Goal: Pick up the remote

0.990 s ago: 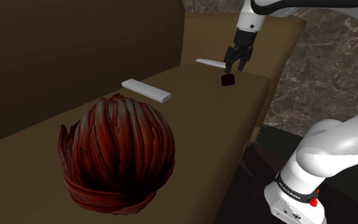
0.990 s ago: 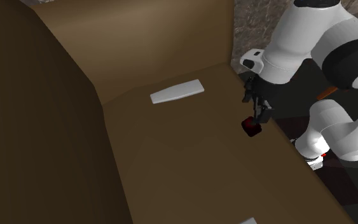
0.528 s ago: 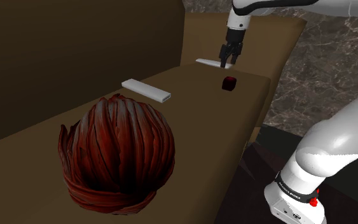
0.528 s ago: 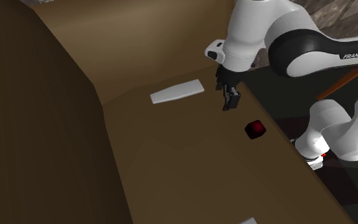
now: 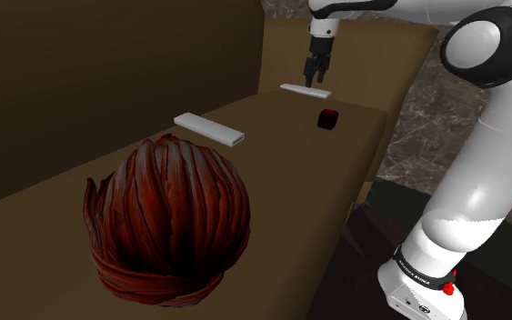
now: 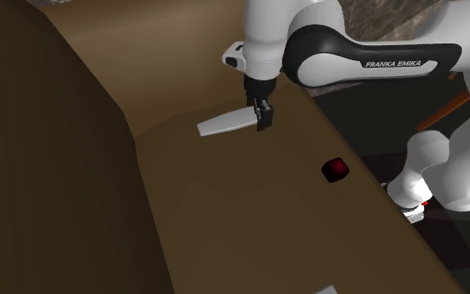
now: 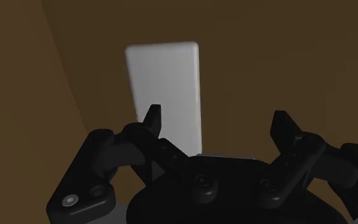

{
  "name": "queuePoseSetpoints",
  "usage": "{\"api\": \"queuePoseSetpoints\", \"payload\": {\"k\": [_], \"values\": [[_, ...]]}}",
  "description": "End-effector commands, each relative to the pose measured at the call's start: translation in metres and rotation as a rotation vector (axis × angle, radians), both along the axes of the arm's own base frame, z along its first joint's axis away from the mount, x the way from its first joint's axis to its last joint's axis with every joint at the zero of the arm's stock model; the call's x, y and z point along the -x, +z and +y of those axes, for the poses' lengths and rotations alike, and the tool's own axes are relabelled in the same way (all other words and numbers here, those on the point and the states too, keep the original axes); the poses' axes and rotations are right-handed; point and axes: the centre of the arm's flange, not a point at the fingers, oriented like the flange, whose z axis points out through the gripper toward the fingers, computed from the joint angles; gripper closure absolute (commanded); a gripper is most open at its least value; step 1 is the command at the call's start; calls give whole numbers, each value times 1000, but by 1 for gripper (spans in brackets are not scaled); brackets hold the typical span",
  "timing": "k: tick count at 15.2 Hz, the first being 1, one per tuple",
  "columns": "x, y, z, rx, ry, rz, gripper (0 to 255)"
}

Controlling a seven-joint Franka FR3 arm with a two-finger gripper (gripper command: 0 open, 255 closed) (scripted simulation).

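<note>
While the arm [image 5: 504, 136] reaches far forward, its pincer [image 5: 316, 76] hangs open, pointing down over the white remote [image 5: 297, 89].

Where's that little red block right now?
In the shoulder view the red block lies near the brown surface's edge, right of the white slab by the end effector.

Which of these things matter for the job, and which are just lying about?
In the job: the open pincer; the white remote beneath it.
Lying about: the other white slab; the small dark red block; the big red ribbed ball.
</note>
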Motion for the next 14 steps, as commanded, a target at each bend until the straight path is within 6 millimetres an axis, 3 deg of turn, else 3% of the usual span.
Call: {"api": "queuePoseSetpoints", "payload": {"k": [1,5,14], "values": [[-24,-3,-10,6,35,5,0],[-67,-3,-28,16,90,13,0],[-67,-43,-28,16,90,13,0]]}}
